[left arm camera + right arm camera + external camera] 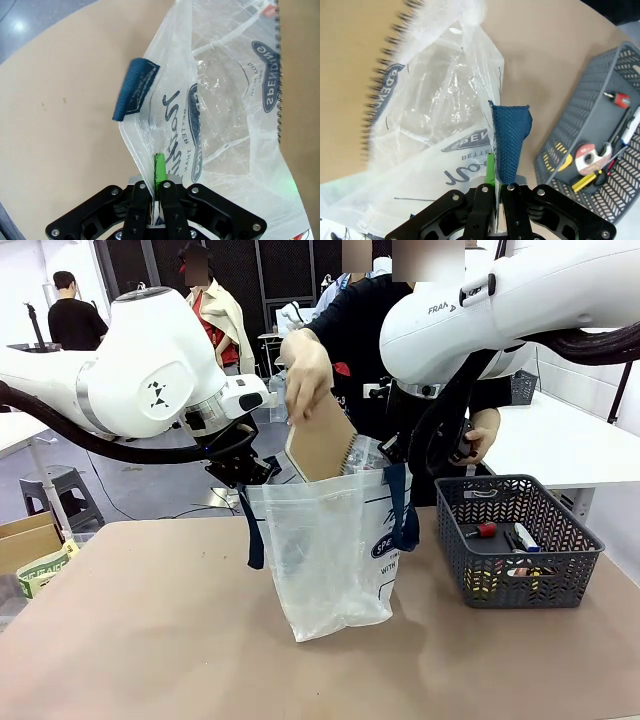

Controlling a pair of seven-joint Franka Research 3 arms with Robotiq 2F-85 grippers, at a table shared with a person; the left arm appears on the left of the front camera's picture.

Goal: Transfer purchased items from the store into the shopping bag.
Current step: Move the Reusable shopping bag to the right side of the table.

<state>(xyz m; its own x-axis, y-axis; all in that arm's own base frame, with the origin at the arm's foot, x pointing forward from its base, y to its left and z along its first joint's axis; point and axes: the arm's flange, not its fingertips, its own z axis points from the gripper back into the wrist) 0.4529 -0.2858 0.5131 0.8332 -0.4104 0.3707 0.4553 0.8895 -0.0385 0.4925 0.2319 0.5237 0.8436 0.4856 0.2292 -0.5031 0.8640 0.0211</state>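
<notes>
Left hand (155, 167) and right hand (494, 172) each clamp the shopping bag (330, 550) rim, holding its mouth apart.

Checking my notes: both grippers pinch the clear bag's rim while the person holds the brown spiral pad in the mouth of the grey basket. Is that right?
One slip: in the front view the hand holds the brown spiral pad in the mouth of the shopping bag, not the grey basket. The left gripper and right gripper do pinch its rim.
</notes>
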